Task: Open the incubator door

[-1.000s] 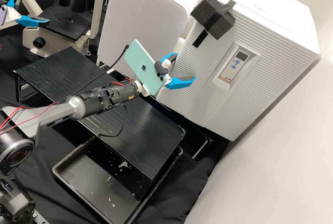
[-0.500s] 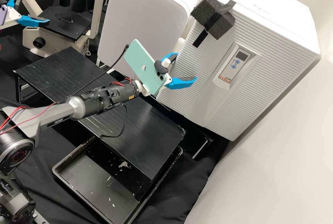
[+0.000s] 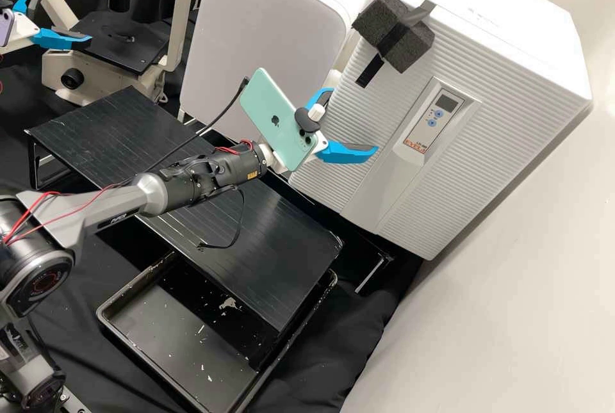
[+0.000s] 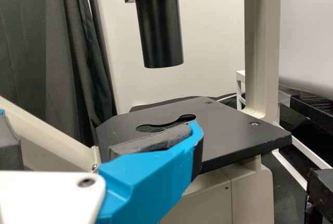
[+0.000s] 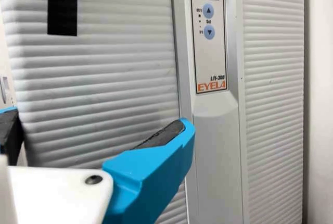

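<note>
Bright, soft light makes the wall (image 3: 512,310) very pale and gives the black tray (image 3: 154,320) a weak shine.

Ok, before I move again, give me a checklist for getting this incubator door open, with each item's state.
1. Right gripper facing the ribbed incubator door: ok.
2. Right jaws open and empty: ok.
3. Right jaws at the dark foam block near the door's upper edge: not ok, they stand off from it, lower in the high view.
4. Right jaws free of contact with the door: cannot tell; the views don't settle the gap.
5. Door opened: not ok, it looks shut.
6. Left gripper away from the incubator: ok, it is by the microscope.
</note>
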You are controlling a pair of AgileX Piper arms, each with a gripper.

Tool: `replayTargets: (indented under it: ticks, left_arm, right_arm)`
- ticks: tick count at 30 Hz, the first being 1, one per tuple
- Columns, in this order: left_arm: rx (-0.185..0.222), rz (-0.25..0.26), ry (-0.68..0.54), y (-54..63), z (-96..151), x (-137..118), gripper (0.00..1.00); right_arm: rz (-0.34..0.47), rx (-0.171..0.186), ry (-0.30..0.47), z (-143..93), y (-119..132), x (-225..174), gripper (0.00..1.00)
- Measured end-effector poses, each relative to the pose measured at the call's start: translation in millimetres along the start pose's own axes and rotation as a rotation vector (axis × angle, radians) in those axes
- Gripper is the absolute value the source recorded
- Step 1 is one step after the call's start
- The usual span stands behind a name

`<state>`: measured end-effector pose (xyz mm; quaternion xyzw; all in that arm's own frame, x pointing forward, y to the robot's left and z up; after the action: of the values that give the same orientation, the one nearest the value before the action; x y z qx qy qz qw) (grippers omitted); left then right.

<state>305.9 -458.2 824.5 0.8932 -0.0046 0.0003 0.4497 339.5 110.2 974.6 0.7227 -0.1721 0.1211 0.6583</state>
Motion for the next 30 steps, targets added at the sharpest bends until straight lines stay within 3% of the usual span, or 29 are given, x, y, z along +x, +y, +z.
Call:
replayTargets:
  ticks: [21, 23, 30]
  left_arm:
    - [0.000, 0.000, 0.000, 0.0, 0.0, 0.0, 1.00]
    - [0.000, 0.000, 0.000, 0.0, 0.0, 0.0, 1.00]
    - [0.000, 0.000, 0.000, 0.0, 0.0, 0.0, 1.00]
  right_arm:
    - [-0.033, -0.008, -0.005, -0.8, -2.0, 0.1, 0.00]
    - [-0.039, 0.006, -0.023, -0.1, -1.4, -0.7, 0.00]
    - [-0.057, 0.006, -0.078, -6.5, 0.5, -7.2, 0.00]
